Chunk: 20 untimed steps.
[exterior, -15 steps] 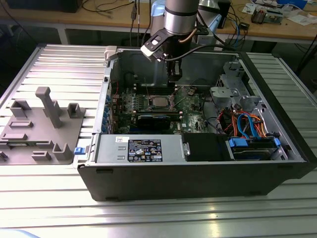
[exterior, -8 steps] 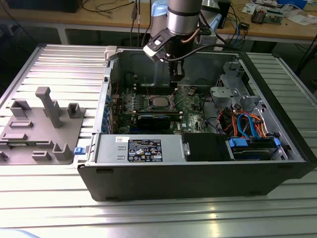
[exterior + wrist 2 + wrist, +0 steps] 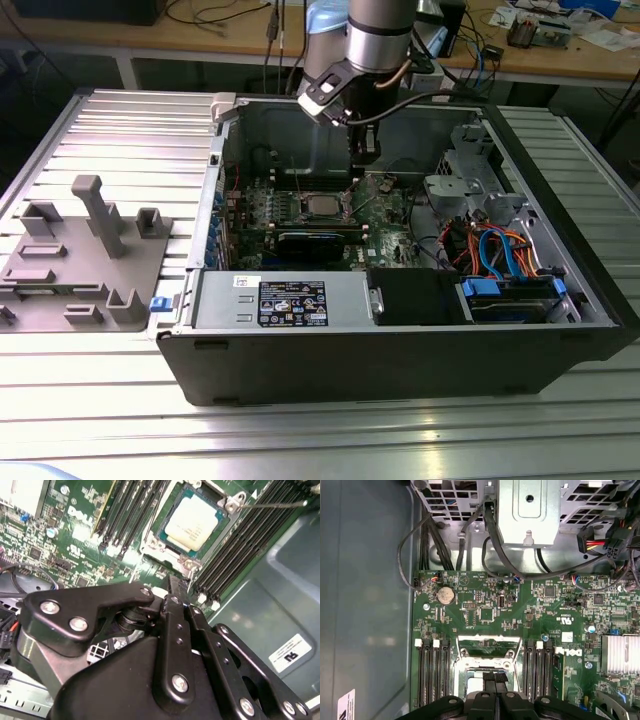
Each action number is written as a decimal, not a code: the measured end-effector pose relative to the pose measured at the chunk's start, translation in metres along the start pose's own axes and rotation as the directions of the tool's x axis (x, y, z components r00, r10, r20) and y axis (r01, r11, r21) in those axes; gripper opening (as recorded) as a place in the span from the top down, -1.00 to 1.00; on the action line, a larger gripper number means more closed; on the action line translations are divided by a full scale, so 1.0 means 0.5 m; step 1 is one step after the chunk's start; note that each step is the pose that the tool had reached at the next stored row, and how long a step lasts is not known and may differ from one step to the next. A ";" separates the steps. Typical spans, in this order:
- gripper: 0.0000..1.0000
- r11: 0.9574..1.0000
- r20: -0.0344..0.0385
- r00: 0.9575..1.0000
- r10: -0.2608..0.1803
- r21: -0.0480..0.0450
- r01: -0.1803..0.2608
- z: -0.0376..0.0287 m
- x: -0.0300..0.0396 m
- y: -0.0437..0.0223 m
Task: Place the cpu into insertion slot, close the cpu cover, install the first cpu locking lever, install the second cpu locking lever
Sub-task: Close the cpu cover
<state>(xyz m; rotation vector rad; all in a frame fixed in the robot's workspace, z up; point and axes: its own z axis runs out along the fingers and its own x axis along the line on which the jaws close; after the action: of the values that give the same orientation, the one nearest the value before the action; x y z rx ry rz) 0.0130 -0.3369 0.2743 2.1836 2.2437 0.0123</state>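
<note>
The cpu (image 3: pixel 192 522), a silver-grey square chip, lies in the insertion slot (image 3: pixel 165 555) on the green motherboard (image 3: pixel 75 535). The cpu cover (image 3: pixel 222 532), a thin metal frame, lies flat around the chip. A thin metal lever (image 3: pixel 272 503) sticks out from a corner of the socket across the memory slots. My gripper (image 3: pixel 172 587) hangs shut and holding nothing just beside the socket's edge. In the exterior view the gripper (image 3: pixel 362 150) hovers inside the open computer case, above and slightly to that view's right of the cpu (image 3: pixel 322 207). The first wrist view shows the shut fingertips (image 3: pixel 490 677) over the socket frame (image 3: pixel 482 662).
Black memory slots (image 3: pixel 432 672) flank the socket on both sides. Cables (image 3: pixel 440 540) and a metal drive cage (image 3: pixel 530 510) stand beyond the board. The case wall (image 3: pixel 280 580) is close by. A grey fixture (image 3: pixel 85 250) rests on the table at the exterior view's left.
</note>
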 end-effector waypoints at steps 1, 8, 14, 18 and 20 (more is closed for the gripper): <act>0.79 1.000 0.001 1.000 0.000 0.000 0.000 0.001 0.002 0.007; 0.79 1.000 0.001 1.000 0.000 0.000 0.000 0.011 0.004 0.037; 0.79 1.000 0.001 1.000 0.000 0.000 0.000 0.014 0.006 0.051; 0.79 1.000 0.001 1.000 0.000 0.000 0.000 0.016 0.006 0.063; 0.79 1.000 0.001 1.000 0.000 0.000 0.000 0.017 0.006 0.071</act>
<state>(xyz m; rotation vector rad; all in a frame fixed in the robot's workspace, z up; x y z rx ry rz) 0.0484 -0.3327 0.2661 2.1833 2.2432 0.0109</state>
